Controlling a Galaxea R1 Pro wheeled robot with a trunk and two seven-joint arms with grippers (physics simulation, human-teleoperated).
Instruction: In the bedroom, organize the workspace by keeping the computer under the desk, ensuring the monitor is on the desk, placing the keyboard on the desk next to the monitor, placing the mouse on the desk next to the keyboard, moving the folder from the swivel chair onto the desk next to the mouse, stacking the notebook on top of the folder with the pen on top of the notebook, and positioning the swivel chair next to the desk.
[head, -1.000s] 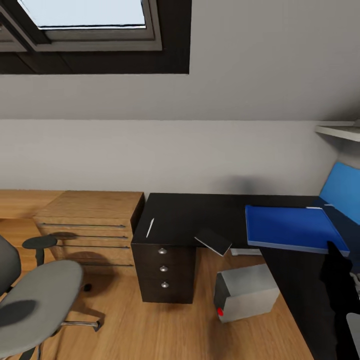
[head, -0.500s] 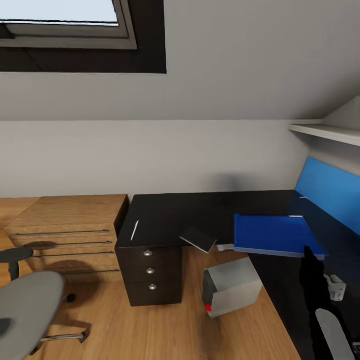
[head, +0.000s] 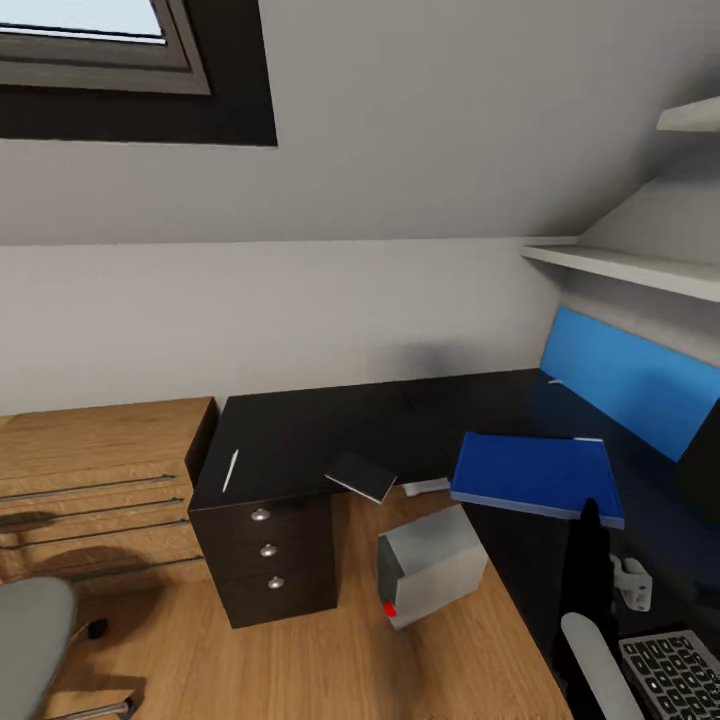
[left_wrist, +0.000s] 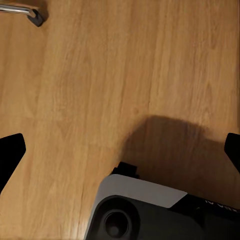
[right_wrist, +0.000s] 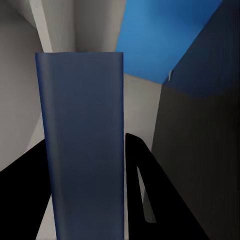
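Held flat at centre right of the head view, the folder (head: 535, 476) is above the desk (head: 330, 432), with the pen (head: 230, 470) at the desk's left end, the computer (head: 430, 565) on the floor and the keyboard (head: 678, 672) at lower right. The left gripper (left_wrist: 120, 150) is spread over wooden floor (left_wrist: 115, 65); the right gripper is pinching the folder.

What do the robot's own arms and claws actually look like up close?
The right arm is a rounded pale grey tube ending in a matt black section. The left gripper shows two flat black fingertips, with a glossy dark grey housing capped by a white panel behind them. No cables or readable markings visible.
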